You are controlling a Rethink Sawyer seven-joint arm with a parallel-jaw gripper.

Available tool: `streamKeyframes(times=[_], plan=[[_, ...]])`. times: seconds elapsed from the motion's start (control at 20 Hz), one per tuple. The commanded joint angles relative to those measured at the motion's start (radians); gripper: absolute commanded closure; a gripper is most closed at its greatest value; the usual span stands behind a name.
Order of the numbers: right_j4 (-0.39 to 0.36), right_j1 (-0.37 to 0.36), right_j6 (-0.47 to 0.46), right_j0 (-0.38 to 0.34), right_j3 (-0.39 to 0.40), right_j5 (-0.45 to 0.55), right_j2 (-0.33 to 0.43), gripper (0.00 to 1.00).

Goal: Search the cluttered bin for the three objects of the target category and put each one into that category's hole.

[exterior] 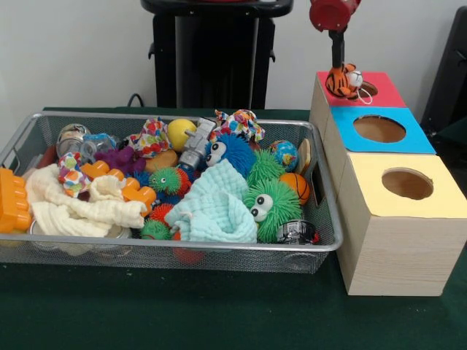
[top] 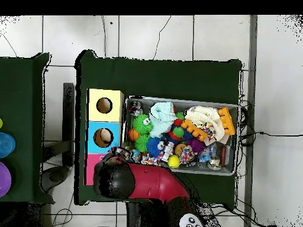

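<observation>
The yellow-panelled box [exterior: 405, 219] stands nearest the camera in the front view, with the blue-panelled box [exterior: 379, 130] behind it. Both holes appear empty, as far as can be seen.

To the left of the boxes, the wire mesh bin [exterior: 146, 251] is full. Visible contents include a pale blue cloth [exterior: 215, 208], cream cloths [exterior: 80, 208], green fuzzy balls with googly eyes [exterior: 270, 200], a blue fuzzy ball [exterior: 228, 152], orange plastic blocks [exterior: 13, 200], a yellow ball [exterior: 180, 133] and a small basketball [exterior: 294, 187]. No further tan or orange-brown figure can be identified among the clutter in either view.

At the far end, a striped orange tiger figure [exterior: 344, 80] hangs from the gripper over the red panel [exterior: 379, 91], covering the area of the hole. The gripper [exterior: 338, 58] stands directly above the figure. The fingers are closed on the figure, and it is held.

Assessment: one target object is at the red hole, not yet dropped. The other two are probably left to find in the bin.

No legible writing, brand or label is visible.
</observation>
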Motion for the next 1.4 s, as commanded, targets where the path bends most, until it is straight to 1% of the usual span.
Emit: streamKeyframes(times=[0.05,0.25,0.35,0.5,0.6,0.7,0.9,1.0,1.25,1.4], plan=[[0.005,0.012,0.329,0.03,0.101,0.013,-0.066,1.0],[0.01,-0.014,0.318,0.045,0.127,0.038,-0.084,1.0],[0.019,-0.002,0.317,0.044,0.145,0.003,-0.075,1.0],[0.04,0.037,0.346,0.062,0.165,-0.064,-0.062,1.0],[0.059,0.066,0.366,0.073,0.178,-0.12,-0.039,1.0],[0.073,0.101,0.388,0.092,0.175,-0.172,-0.022,1.0],[0.09,0.172,0.424,0.126,0.147,-0.272,-0.021,1.0],[0.097,0.199,0.439,0.139,0.132,-0.305,-0.017,1.0],[0.115,0.23,0.48,0.17,0.1,-0.335,-0.001,1.0],[0.119,0.241,0.502,0.187,0.085,-0.342,-0.005,1.0]])
